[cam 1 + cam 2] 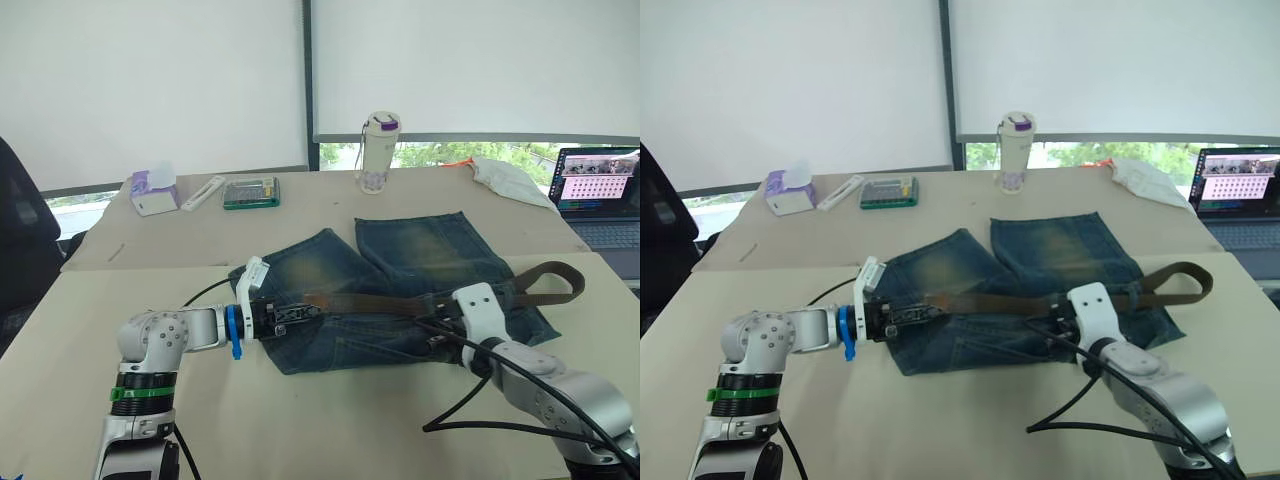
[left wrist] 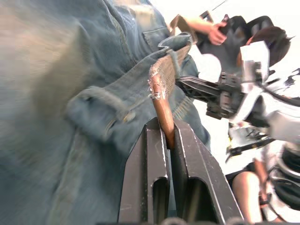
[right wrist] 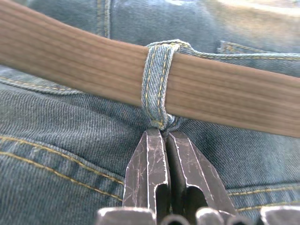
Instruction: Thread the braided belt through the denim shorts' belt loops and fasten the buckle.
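Observation:
The denim shorts [image 1: 420, 250] lie flat on the table, waistband toward me. The braided belt [image 1: 380, 303] runs along the waistband and curls into an open bend [image 1: 560, 280] past the shorts' right edge. My left gripper [image 1: 315, 308] is shut on the belt's frayed tip [image 2: 161, 93], just beside a belt loop [image 2: 101, 105]. My right gripper [image 3: 159, 131] is shut at the base of another belt loop [image 3: 157, 84], and the belt [image 3: 70, 61] passes through that loop. I cannot make out the buckle.
At the table's back stand a tissue box [image 1: 153, 192], a green box [image 1: 250, 192], a white bottle [image 1: 379, 152] and a white cloth [image 1: 510, 178]. A laptop [image 1: 600, 195] sits at the far right. A person's hand [image 2: 215, 33] appears in the left wrist view.

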### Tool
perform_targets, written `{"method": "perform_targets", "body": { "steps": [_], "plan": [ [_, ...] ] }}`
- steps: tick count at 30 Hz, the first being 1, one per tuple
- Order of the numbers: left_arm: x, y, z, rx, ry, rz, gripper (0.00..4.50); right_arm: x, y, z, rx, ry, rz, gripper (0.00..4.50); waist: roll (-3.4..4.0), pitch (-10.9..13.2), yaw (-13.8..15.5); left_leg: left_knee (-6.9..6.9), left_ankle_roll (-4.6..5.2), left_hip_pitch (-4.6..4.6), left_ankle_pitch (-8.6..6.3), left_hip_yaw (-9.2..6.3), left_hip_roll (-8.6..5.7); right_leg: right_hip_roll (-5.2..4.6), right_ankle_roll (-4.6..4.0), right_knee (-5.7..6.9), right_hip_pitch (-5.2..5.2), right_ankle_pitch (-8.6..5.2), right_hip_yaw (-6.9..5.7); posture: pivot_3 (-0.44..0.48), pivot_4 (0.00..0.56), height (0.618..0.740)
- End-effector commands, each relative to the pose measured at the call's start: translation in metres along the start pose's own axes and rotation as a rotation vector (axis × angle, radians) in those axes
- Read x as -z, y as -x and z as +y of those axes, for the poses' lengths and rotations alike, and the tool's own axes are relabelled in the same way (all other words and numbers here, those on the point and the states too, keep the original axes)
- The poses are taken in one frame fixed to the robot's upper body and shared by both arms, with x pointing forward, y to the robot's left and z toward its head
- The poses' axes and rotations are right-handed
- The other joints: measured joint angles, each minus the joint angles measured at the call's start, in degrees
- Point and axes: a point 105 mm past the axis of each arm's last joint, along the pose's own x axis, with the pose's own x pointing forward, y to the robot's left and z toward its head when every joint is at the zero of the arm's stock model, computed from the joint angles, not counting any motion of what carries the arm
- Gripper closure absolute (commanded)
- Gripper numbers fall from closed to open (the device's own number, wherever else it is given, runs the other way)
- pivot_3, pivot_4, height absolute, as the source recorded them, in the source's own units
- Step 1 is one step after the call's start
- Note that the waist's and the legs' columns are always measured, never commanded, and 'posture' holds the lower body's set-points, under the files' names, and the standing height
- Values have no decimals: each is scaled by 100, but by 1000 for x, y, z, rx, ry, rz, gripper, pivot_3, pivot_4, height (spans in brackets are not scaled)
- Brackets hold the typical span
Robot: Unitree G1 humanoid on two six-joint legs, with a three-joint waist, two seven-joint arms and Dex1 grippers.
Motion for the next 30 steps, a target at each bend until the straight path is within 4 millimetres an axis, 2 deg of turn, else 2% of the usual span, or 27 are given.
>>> {"method": "perform_targets", "body": {
  "steps": [1, 4, 6, 7, 9, 10, 14, 19, 22, 25, 27, 30],
  "plan": [
    [-4, 3, -11, 59, 2, -22, 4500, -1, 18, -19, 9, 40, -21, 4148, -2, 1, 23, 0, 0, -1, 0, 0, -1, -1, 0, 1, -1, 0, -1, 0, 150, 740],
    [-4, 1, -15, 98, 31, -43, 4500, -15, 52, 2, -179, -23, -102, 3113, -6, 4, 14, -1, 0, -5, 0, -2, 5, 3, 0, -2, -1, 0, -4, 0, 150, 740],
    [-5, -2, -18, 122, 48, -56, 4500, -22, 74, 20, -324, -59, -147, 2423, -9, 7, -11, -3, 0, -6, -1, -1, 12, 4, 0, -1, -2, 0, 2, 0, 150, 740],
    [-5, -5, -20, 141, 56, -57, 4500, -26, 86, 36, -433, -102, -177, 2076, -15, 11, -20, -4, 0, -4, -2, -1, 16, 4, 0, 0, -1, 0, 5, 0, 150, 740],
    [-6, -10, -25, 166, 58, -52, 4500, -32, 97, 52, -536, -162, -207, 1400, -23, 15, -50, -8, 4, 4, -4, 0, 20, 8, 0, -2, 8, 0, 6, 0, 150, 740],
    [-7, -14, -28, 189, 64, -55, 4500, -32, 90, 60, -553, -210, -204, 1100, -29, 18, -69, -8, 5, 6, -5, 0, 22, 9, -1, -1, 11, 0, 5, 0, 150, 740],
    [-11, -23, -38, 239, 64, -53, 4500, -35, 67, 80, -583, -332, -194, 1100, -32, 15, -106, -9, 0, 4, -2, 1, 19, 3, -1, 1, 4, 0, 6, 0, 150, 740],
    [-11, -23, -44, 259, 64, -53, 4500, -59, 39, 87, -594, -529, -289, 1100, -25, 11, -140, -9, -1, 0, -1, 2, 15, -2, -1, 4, -8, 0, 8, 0, 150, 740],
    [-10, -21, -43, 244, 56, -63, 4500, -76, 40, 89, -648, -611, -357, 1100, -23, 10, -144, -8, -2, -1, -1, 2, 13, -1, -1, 5, -9, 0, 7, 0, 150, 740],
    [-8, -20, -43, 237, 57, -72, 4500, -80, 43, 95, -697, -626, -363, 1100, -14, 7, -159, -10, -2, 1, -1, 2, 14, 2, -1, 5, -11, 0, 7, 0, 150, 740],
    [-6, -21, -43, 232, 53, -72, 4500, -81, 43, 97, -709, -633, -361, 1606, -14, 7, -162, -10, -2, 1, -1, 2, 15, 5, -1, 5, -11, 0, 6, 0, 150, 740],
    [-3, -23, -45, 232, 47, -74, 4500, -86, 42, 102, -732, -648, -362, 2631, -13, 7, -172, -10, -3, 1, 0, 2, 15, 6, -1, 6, -12, 0, 7, 0, 150, 740]
  ]
}}
